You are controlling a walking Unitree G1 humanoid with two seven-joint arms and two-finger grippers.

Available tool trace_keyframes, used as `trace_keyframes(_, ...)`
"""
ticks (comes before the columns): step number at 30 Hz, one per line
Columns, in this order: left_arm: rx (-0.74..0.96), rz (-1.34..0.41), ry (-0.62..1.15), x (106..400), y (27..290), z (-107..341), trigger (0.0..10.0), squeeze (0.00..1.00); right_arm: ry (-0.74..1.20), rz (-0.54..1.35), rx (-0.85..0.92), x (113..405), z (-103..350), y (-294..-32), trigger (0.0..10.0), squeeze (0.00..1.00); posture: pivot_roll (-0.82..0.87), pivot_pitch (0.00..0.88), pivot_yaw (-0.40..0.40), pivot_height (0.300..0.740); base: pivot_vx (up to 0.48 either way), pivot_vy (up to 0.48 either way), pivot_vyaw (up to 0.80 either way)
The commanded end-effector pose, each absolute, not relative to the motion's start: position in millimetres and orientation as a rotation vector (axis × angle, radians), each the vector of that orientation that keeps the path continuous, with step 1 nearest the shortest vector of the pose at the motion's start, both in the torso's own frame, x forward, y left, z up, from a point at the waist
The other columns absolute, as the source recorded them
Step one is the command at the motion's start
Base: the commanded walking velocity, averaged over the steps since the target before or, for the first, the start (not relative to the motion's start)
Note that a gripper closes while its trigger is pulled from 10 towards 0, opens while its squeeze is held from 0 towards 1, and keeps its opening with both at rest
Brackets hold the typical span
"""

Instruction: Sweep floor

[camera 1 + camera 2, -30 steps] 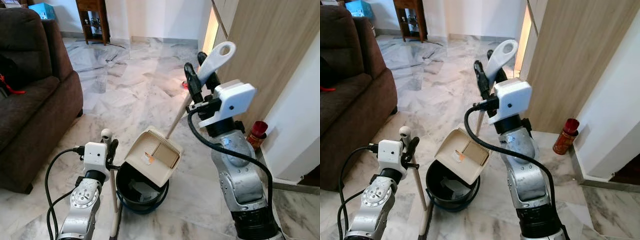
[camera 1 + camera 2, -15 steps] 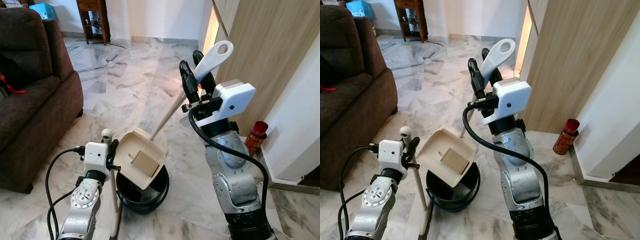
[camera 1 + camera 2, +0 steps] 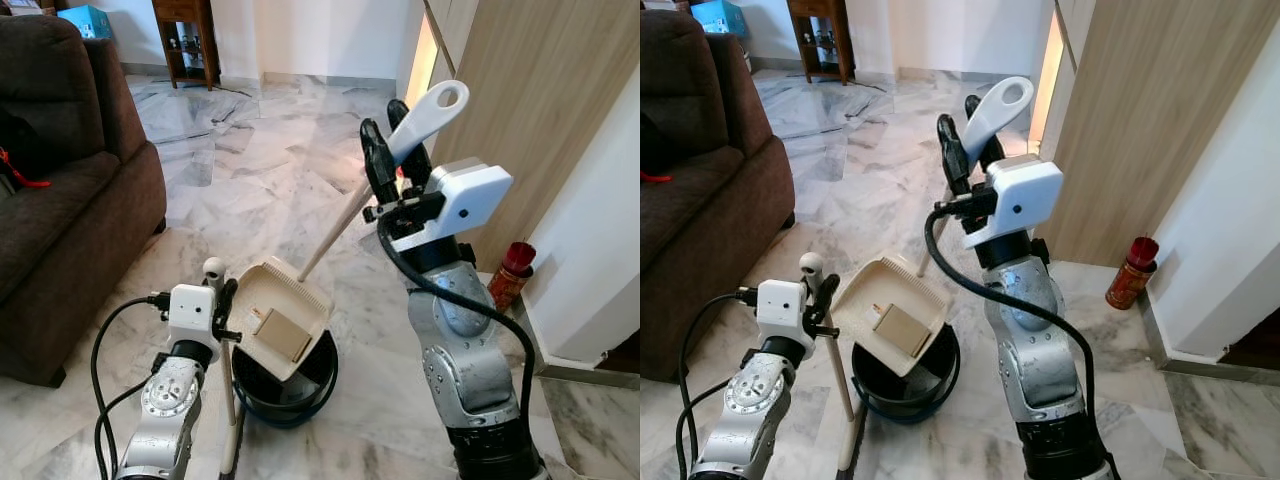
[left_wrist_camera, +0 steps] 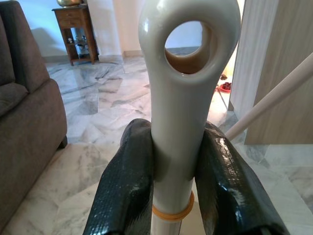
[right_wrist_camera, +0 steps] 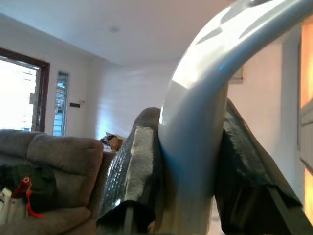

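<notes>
Right pincer [image 3: 393,150] clamps the dustpan handle [image 3: 425,120], raised above the black bin [image 3: 285,385]. Dustpan [image 3: 280,318] tilts steeply over the bin mouth, a tan card [image 3: 283,335] lying inside it. Left pincer [image 3: 220,295] grips the broom handle [image 3: 228,375], upright just beside the bin.

My right tool [image 5: 188,171] has its two black fingers [image 5: 134,171] pressed against either side of a pale grey-white handle [image 5: 195,132], which rises between them and curves off toward two o'clock. At eight o'clock sits a grey sofa [image 5: 54,161] with a dark bag and red strap [image 5: 27,193] on it. A bright window [image 5: 19,95] glows at nine o'clock against the white wall [image 5: 127,88].
</notes>
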State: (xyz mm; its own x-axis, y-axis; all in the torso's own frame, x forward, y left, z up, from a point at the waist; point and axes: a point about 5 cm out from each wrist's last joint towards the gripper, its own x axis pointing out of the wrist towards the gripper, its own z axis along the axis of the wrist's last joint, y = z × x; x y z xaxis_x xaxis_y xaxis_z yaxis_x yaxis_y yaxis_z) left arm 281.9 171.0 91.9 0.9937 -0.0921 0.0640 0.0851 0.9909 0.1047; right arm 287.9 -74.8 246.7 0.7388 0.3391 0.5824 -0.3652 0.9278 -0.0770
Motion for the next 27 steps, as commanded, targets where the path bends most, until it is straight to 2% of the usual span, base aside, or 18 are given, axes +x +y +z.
trace_keyframes(1, 0.102, -0.106, -0.124, 285.4, 166.6, 103.4, 10.0, 0.0, -0.758, 0.39, 0.062, 277.6, 268.9, -74.3, 10.0, 0.0, 0.05, 0.0, -0.02, 0.74, 0.0, 0.0, 0.0)
trace_keyframes(9, 0.106, -0.112, -0.125, 285.3, 165.5, 103.7, 10.0, 0.0, -0.753, 0.386, 0.069, 278.4, 268.8, -75.4, 10.0, 0.0, 0.05, 0.0, -0.019, 0.74, 0.0, 0.0, 0.0)
trace_keyframes(18, 0.117, -0.124, -0.123, 284.8, 164.2, 103.0, 10.0, 0.0, -0.791, 0.392, -0.015, 274.9, 270.8, -69.4, 10.0, 0.0, 0.05, 0.0, -0.018, 0.74, 0.0, 0.0, 0.0)
trace_keyframes(27, 0.117, -0.128, -0.122, 284.6, 163.4, 102.9, 10.0, 0.0, -0.775, 0.372, 0.027, 277.5, 271.3, -72.5, 10.0, 0.0, 0.05, 0.0, -0.018, 0.74, 0.0, 0.0, 0.0)
